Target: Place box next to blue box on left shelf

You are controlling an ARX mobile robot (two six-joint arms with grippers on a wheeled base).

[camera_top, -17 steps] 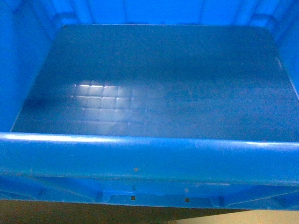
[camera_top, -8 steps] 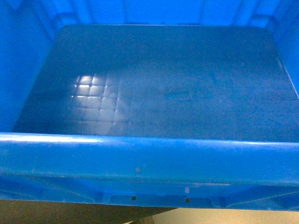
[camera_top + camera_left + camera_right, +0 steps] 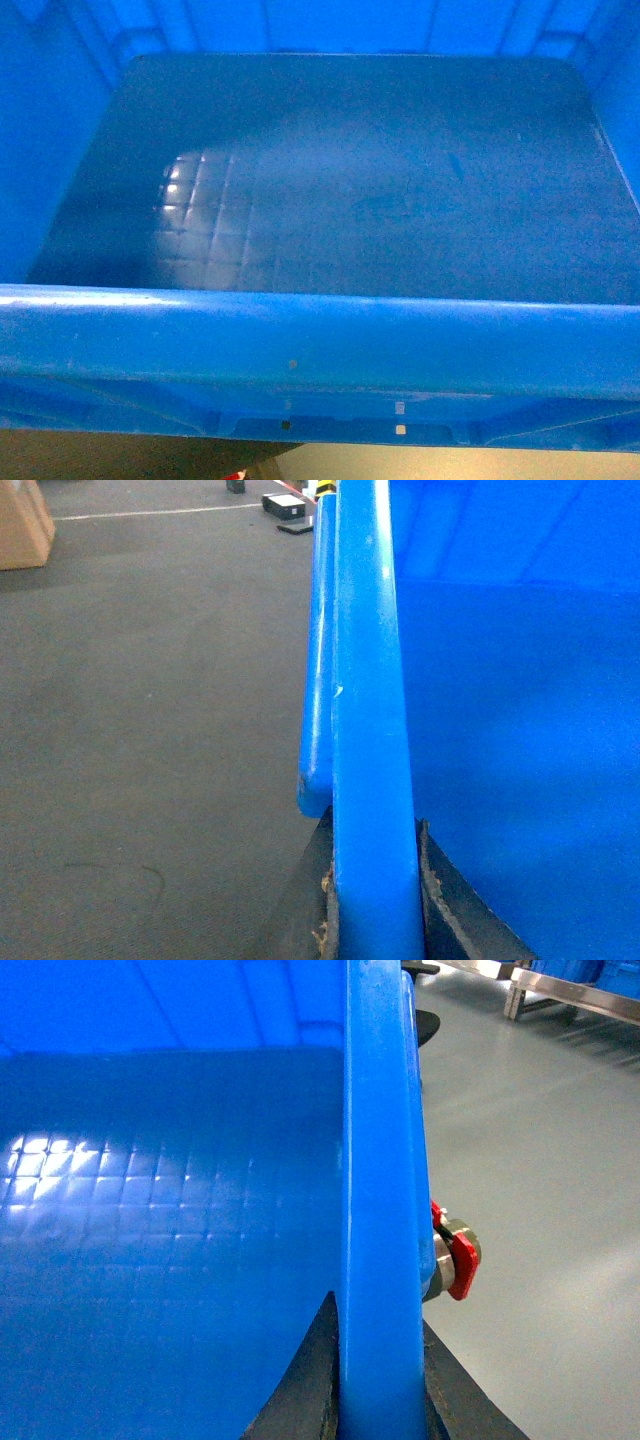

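1. Here, the box [image 3: 350,190] fills nearly the whole head view; its empty, faintly gridded floor is seen from above, with its thick near rim running across the lower part of the frame.
2. In the left wrist view, the left gripper [image 3: 372,900] is seen at the bottom centre, its dark jaws clamped one on each side of the box's upright rim.
3. In the right wrist view, the right gripper [image 3: 378,1380] is likewise clenched astride the opposite rim at the bottom centre.
4. The box appears to be carried off the ground between the two arms; opposite rims are gripped, probably so that so wide a load stays level and cannot swing.
5. Grey floor [image 3: 150,730] is seen along the left of the left wrist view, with a cardboard carton [image 3: 22,525] at the upper left.
6. A metal frame [image 3: 560,995] is seen at the upper right of the right wrist view.
7. Neither the left shelf nor the other blue box can be identified, so placing seems some way off.
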